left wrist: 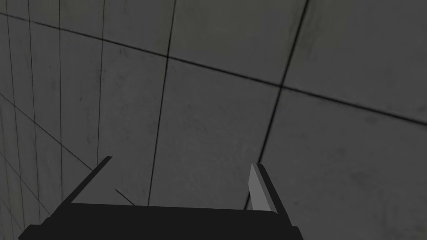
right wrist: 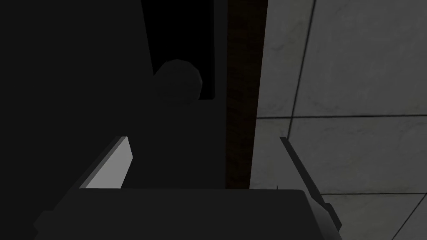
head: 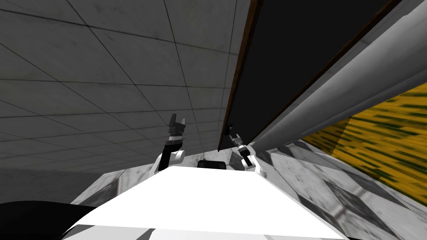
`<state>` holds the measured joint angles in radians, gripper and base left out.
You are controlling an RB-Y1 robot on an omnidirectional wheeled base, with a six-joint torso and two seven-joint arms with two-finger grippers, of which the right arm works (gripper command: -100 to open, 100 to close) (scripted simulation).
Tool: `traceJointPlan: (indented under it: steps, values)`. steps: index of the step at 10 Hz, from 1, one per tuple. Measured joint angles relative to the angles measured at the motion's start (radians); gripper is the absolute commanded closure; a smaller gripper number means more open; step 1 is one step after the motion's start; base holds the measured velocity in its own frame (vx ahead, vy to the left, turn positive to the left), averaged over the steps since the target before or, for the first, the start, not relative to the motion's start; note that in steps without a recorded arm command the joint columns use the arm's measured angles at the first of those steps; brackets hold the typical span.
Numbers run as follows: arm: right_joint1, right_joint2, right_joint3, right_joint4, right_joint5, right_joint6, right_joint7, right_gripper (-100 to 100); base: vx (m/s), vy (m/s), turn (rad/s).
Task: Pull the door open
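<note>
At the dark door's (right wrist: 83, 62) brown edge, the right gripper (right wrist: 204, 138) stands open and empty, the round knob (right wrist: 177, 81) just ahead. The left gripper (left wrist: 182, 161), open and empty too, faces a tiled wall (left wrist: 217, 104).

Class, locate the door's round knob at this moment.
Right wrist view: the round knob sits ahead of the open right gripper, near the brown edge of the dark door.

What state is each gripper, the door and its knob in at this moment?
Door: dark panel; shut or ajar cannot be told.
Knob: ungripped, ahead of the right gripper's fingers.
Right gripper: open, holding nothing, close to the door's edge.
Left gripper: open, holding nothing, facing the tiled wall.
</note>
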<state>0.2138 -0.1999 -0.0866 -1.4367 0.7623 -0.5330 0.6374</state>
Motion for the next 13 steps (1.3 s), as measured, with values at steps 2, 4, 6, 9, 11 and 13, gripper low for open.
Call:
traceJointPlan:
  steps: [2, 4, 6, 9, 11, 13]
  values:
    - [-0.033, -0.019, -0.038, 0.058, -0.019, -0.02, 0.0, -100, 0.17, 0.074, 0.156]
    - [-0.035, -0.049, -0.078, 0.082, -0.041, -0.041, -0.012, -100, 0.154, 0.048, 0.089]
    - [-0.047, -0.069, -0.11, 0.116, -0.058, -0.062, -0.013, -100, 0.155, 0.047, 0.111]
    - [-0.056, -0.079, -0.126, 0.133, -0.066, -0.071, -0.016, 100, 0.007, -0.001, -0.005]
    - [-0.057, -0.079, -0.126, 0.132, -0.065, -0.068, -0.015, 100, -0.009, -0.005, 0.009]
    - [-0.057, -0.079, -0.126, 0.132, -0.065, -0.068, -0.015, 100, 0.0, 0.0, 0.0]
